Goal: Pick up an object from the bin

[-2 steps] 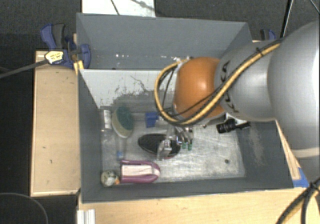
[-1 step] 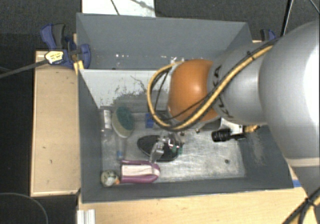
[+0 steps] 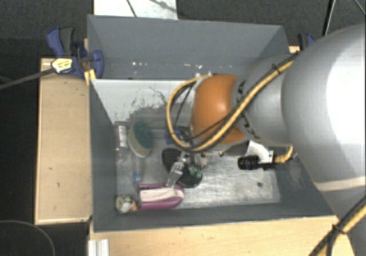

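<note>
My gripper [image 3: 182,170] reaches down under the orange cover to the middle of the bin floor. Its tip is just above a purple and pink flat thing [image 3: 160,197] that lies along the front wall. A black rounded thing [image 3: 170,157] sits right behind the gripper on the left. Touching the gripper's right side is a small dark green round thing [image 3: 195,179]. Nothing is visibly held.
A teal round disc with a pale rim [image 3: 140,136] leans at the back left. Next to it lies a clear plastic bottle [image 3: 122,155] along the left wall. A small mottled ball [image 3: 124,204] sits in the front left corner. The arm covers the bin's right half.
</note>
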You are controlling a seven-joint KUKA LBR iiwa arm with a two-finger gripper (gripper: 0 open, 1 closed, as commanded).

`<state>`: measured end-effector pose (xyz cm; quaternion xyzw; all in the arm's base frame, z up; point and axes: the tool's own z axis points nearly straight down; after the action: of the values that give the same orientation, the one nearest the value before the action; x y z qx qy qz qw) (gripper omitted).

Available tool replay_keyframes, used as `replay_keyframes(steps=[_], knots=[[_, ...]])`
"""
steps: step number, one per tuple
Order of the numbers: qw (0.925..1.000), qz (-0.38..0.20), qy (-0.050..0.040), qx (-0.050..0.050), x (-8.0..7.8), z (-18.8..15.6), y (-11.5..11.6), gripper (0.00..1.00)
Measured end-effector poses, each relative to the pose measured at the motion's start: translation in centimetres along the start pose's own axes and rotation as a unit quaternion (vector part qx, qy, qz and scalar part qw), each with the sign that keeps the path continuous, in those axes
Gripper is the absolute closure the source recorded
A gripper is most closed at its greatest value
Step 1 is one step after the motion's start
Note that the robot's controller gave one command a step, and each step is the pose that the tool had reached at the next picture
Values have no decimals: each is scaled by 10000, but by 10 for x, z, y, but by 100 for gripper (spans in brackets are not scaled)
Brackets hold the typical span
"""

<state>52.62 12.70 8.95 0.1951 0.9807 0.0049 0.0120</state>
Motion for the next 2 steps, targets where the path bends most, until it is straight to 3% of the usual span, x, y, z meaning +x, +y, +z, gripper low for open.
replay_keyframes(steps=[1,2], knots=[[9989,466,57,28,-17,16,-17,0],[9988,481,46,24,-18,16,-17,100]])
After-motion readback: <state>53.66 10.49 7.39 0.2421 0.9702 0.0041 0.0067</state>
